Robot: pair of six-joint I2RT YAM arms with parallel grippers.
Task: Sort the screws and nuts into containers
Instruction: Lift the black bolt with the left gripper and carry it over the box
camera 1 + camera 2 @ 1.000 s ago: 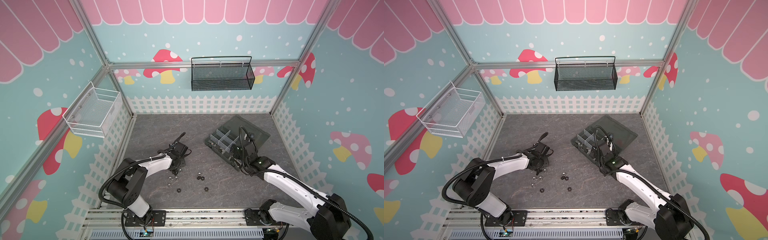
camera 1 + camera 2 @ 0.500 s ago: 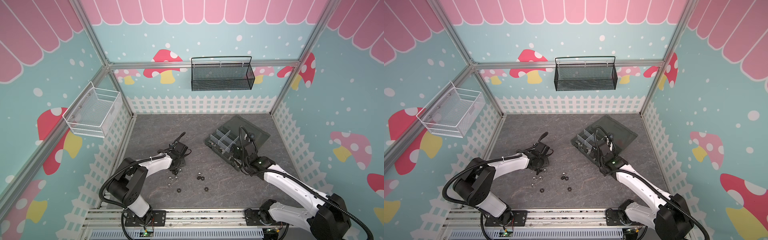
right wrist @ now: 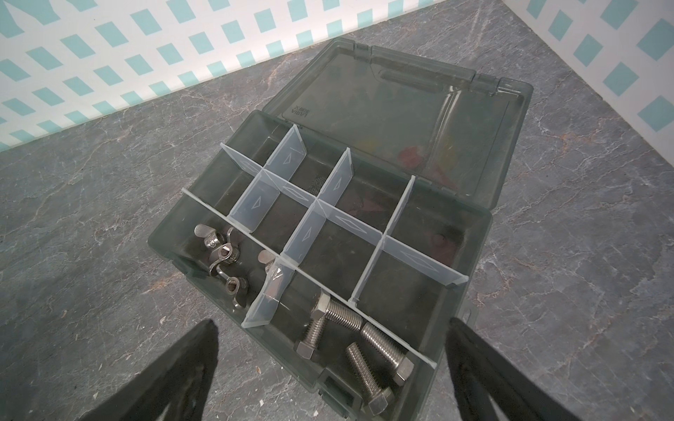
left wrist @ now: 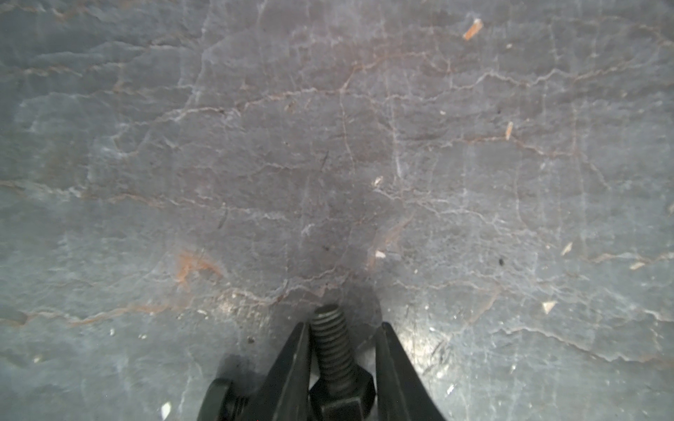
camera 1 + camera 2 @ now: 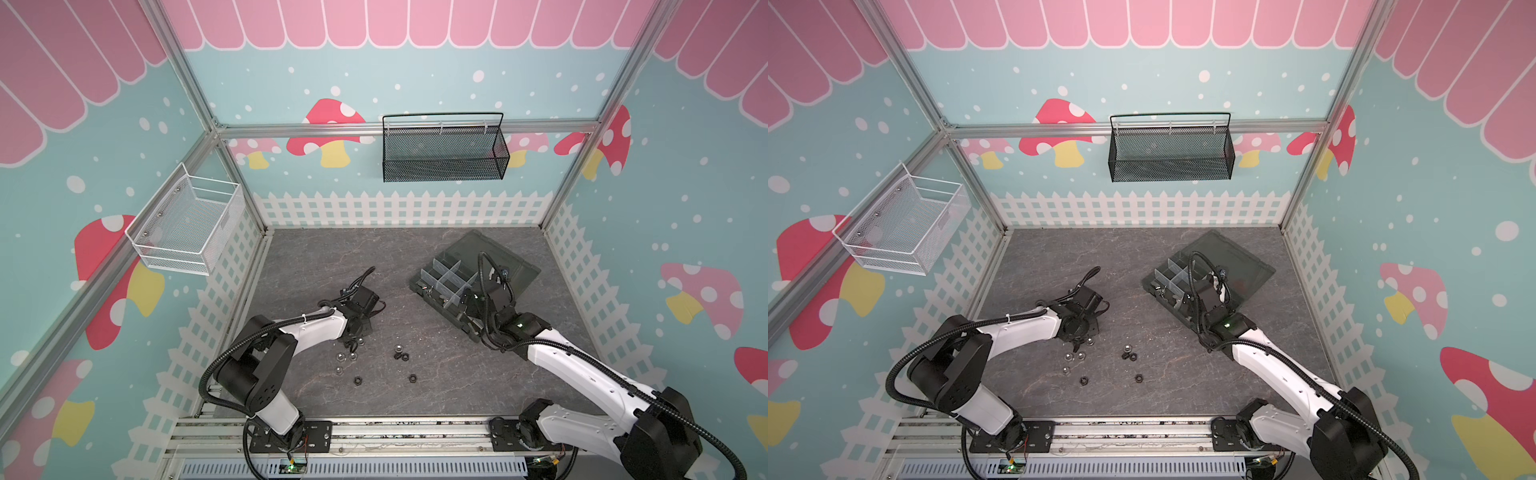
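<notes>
Filed: silver screws (image 3: 343, 317) and wing nuts (image 3: 222, 251), in separate containers (image 3: 474, 226).
Outstanding: loose nuts (image 5: 399, 356) on the surface (image 5: 436, 395) (silver and black).
Left claw (image 4: 344, 326): straddles a black screw (image 4: 333, 350); cannot tell whether it is gripped.
Right claw (image 3: 332, 323): spread wide, empty, above the containers.

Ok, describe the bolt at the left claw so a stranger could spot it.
On the grey floor, left of the open organizer box, the left claw points down among loose nuts. Between its jaws sits a black hex-head bolt; unlike the ring-shaped nuts nearby, it has a threaded shaft.

Grey slate-look tabletop (image 5: 332, 257) — open organizer box (image 5: 465, 249) at right, loose nuts (image 5: 356, 380) scattered near front
</notes>
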